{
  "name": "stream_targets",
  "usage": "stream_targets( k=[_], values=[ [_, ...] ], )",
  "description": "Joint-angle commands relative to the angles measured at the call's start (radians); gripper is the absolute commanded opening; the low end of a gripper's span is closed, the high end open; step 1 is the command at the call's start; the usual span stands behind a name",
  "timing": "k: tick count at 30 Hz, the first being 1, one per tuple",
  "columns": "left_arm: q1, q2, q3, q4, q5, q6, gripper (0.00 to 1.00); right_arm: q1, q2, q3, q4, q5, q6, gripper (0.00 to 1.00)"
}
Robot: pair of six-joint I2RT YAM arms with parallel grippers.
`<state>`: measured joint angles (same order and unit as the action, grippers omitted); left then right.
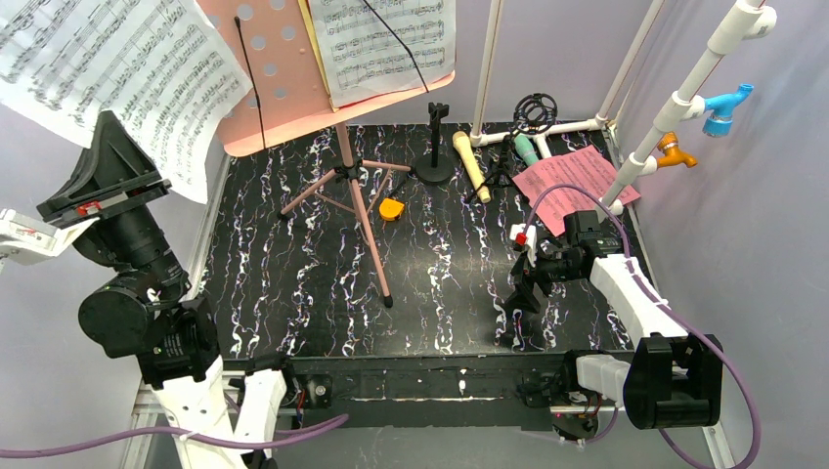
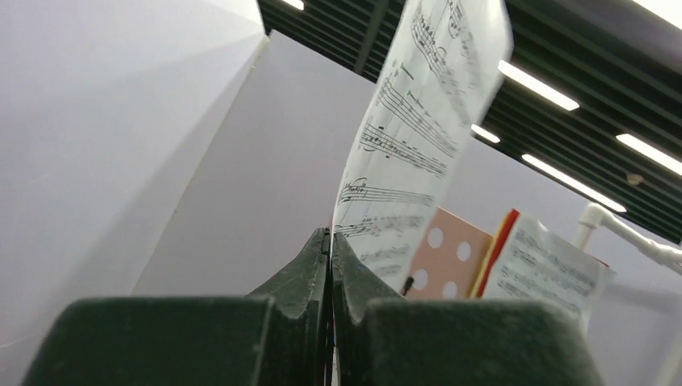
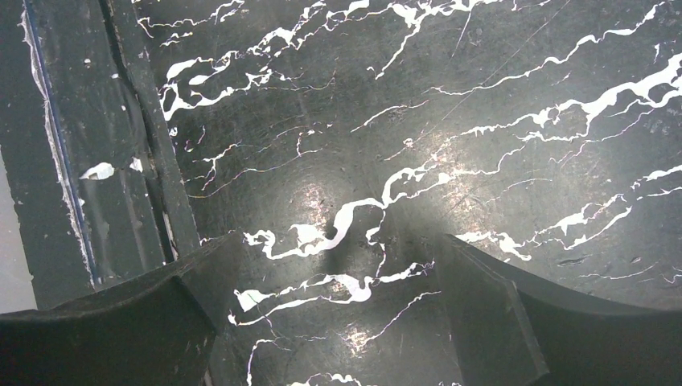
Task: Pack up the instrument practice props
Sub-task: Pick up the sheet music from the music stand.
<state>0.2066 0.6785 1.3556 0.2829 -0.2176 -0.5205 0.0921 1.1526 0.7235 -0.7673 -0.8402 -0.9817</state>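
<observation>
My left gripper (image 2: 330, 241) is raised at the far left and shut on the lower edge of a white music sheet (image 2: 418, 121), which curls upward from the jaws. In the top view that sheet (image 1: 108, 73) hangs over the left arm, left of the pink perforated music board (image 1: 274, 83) on its pink tripod legs (image 1: 357, 210). Another white sheet (image 1: 386, 44) rests on the board over yellow and red ones. A beige microphone (image 1: 471, 166), a teal microphone (image 1: 526, 149) and a pink sheet (image 1: 577, 186) lie at the back right. My right gripper (image 1: 518, 303) hangs open over bare tabletop (image 3: 339, 241).
A black microphone stand (image 1: 435, 147) and a small orange object (image 1: 391, 209) sit to the right of the pink tripod. A small black tripod with a ring mount (image 1: 533, 112) stands by the microphones. The white pipe frame (image 1: 675, 98) with blue and orange fittings lines the back right. The table's front rail (image 3: 96, 161) lies near the right gripper.
</observation>
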Motion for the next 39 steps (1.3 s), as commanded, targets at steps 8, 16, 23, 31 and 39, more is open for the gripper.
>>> stream_targets(
  k=[8, 16, 23, 31, 39],
  values=[
    [-0.056, -0.028, 0.087, -0.006, 0.528, 0.01, 0.0, -0.01, -0.009, 0.0, -0.016, -0.014, -0.018, 0.98],
    [-0.128, -0.046, 0.116, -0.005, 0.763, -0.071, 0.0, -0.008, -0.019, 0.043, -0.084, -0.034, -0.065, 0.98],
    [-0.192, -0.074, 0.063, -0.005, 0.846, -0.143, 0.0, -0.008, -0.083, 0.197, -0.253, 0.018, -0.139, 0.98],
    [-0.29, -0.109, -0.125, -0.004, 0.92, -0.226, 0.0, -0.008, -0.105, 0.42, -0.442, -0.031, -0.167, 0.98],
    [-0.391, -0.125, -0.34, -0.005, 0.99, -0.249, 0.0, -0.019, -0.101, 0.493, -0.511, -0.085, -0.161, 0.98]
  ],
)
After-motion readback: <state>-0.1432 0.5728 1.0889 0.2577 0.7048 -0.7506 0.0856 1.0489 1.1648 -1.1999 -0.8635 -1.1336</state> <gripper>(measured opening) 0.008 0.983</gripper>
